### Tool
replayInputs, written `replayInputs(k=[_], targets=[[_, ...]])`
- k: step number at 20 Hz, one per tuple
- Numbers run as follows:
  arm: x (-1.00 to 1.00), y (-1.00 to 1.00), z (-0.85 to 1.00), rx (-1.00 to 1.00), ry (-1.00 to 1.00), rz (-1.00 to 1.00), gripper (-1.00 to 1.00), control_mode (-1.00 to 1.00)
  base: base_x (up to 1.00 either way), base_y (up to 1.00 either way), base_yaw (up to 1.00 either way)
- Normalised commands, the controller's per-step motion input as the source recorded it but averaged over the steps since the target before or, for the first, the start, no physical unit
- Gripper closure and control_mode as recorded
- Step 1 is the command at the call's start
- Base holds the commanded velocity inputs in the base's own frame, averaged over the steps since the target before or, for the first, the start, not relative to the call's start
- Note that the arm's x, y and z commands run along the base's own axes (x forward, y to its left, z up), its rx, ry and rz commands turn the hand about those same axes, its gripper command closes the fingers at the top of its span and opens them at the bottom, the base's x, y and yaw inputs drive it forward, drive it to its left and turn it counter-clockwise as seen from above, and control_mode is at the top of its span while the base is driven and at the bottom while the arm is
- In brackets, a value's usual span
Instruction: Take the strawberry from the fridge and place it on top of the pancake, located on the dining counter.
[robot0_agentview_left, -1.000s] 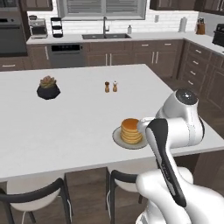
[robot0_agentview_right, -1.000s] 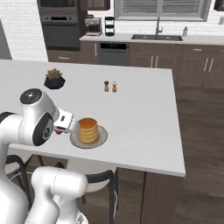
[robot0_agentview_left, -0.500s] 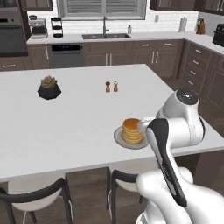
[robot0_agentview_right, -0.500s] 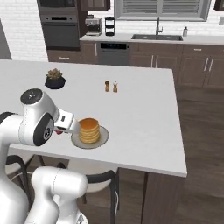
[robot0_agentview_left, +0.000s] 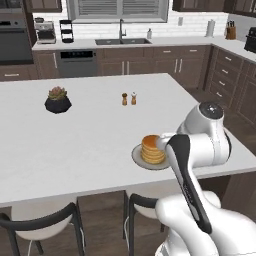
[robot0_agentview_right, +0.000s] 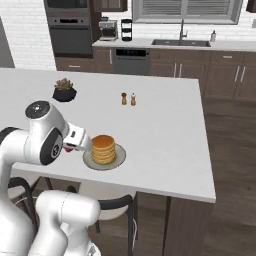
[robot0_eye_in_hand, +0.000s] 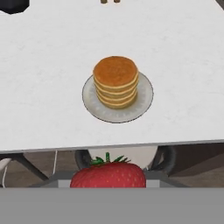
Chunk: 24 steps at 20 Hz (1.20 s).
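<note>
- Hand (robot0_eye_in_hand: 108, 186) pinches the glossy red strawberry (robot0_eye_in_hand: 108, 175), leafy green cap up, off the tabletop's near edge.
- Round golden pancake (robot0_eye_in_hand: 116, 81) stack sits on a flat grey plate (robot0_eye_in_hand: 144, 94) on the smooth white tabletop (robot0_eye_in_hand: 183, 57).

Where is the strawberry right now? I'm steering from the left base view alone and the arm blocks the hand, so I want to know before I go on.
Observer: In the hand view the strawberry sits at the gripper, green cap toward the counter.
Operator: Is it over the pancake?
Observer: No. The pancake lies ahead of the berry, and the near edge of the dining counter crosses between them.
Operator: Is anything on top of the stack?
Observer: No, in the hand view its top pancake is bare, and the stack stands a little off centre on the plate.
Operator: From which side does the hand come?
Observer: In the right base view a red bit of the berry shows under the wrist, left of the plate.
</note>
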Motion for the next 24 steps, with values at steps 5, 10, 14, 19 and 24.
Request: replayInputs(k=[5, 10, 14, 19, 24], targets=[[0.98, 0.0, 0.0, 0.0, 0.0, 0.0, 1.0, -1.0, 0.0, 0.0, 0.0], [1.0, -0.06, -0.02, 0.0, 0.11, 0.0, 1.0, -1.0, 0.0, 0.0, 0.0], [1.0, -0.14, -0.32, 0.0, 0.3, -0.02, 1.0, -1.0, 0.0, 0.0, 0.0], [0.86, 0.0, -0.46, 0.0, 0.34, -0.04, 1.0, -1.0, 0.0, 0.0, 0.0], [0.38, 0.0, -0.18, 0.0, 0.05, 0.0, 1.0, -1.0, 0.0, 0.0, 0.0]])
